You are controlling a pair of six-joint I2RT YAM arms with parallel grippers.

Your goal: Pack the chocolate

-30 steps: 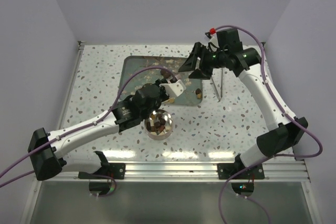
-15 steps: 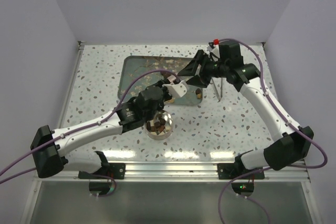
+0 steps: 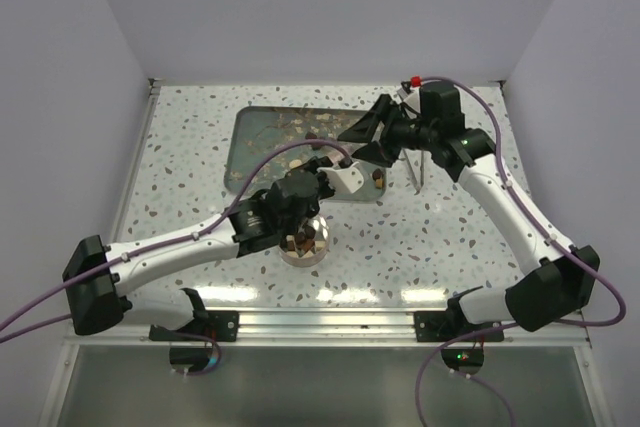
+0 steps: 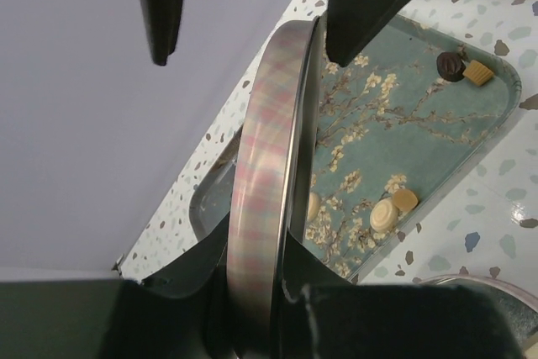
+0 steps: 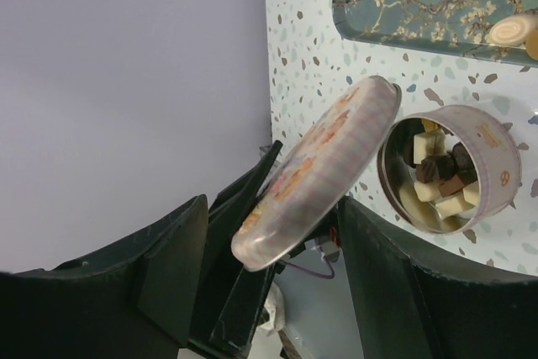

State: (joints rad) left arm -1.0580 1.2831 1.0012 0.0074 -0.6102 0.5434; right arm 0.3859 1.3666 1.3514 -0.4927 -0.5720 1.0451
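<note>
My left gripper (image 3: 336, 170) is shut on the round tin lid (image 4: 265, 182), pink plaid, held on edge above the tray's right end. The lid also shows in the right wrist view (image 5: 324, 166). My right gripper (image 3: 366, 140) is open, and its two fingers stand either side of the lid's far edge (image 5: 273, 202). The open round tin (image 3: 305, 240) sits just in front of the tray, holding several chocolate pieces (image 5: 437, 174). A few chocolates still lie on the tray: a dark one (image 4: 451, 65), a caramel one (image 4: 480, 72) and a cream one (image 4: 385, 215).
The teal floral tray (image 3: 262, 147) lies at the back centre of the speckled table. A thin metal rod (image 3: 421, 162) stands just right of the tray, under the right arm. White walls close in the left, right and back.
My left gripper has carried the lid a little to the right, toward the right gripper. The right gripper has shifted slightly and now straddles the lid's edge.
</note>
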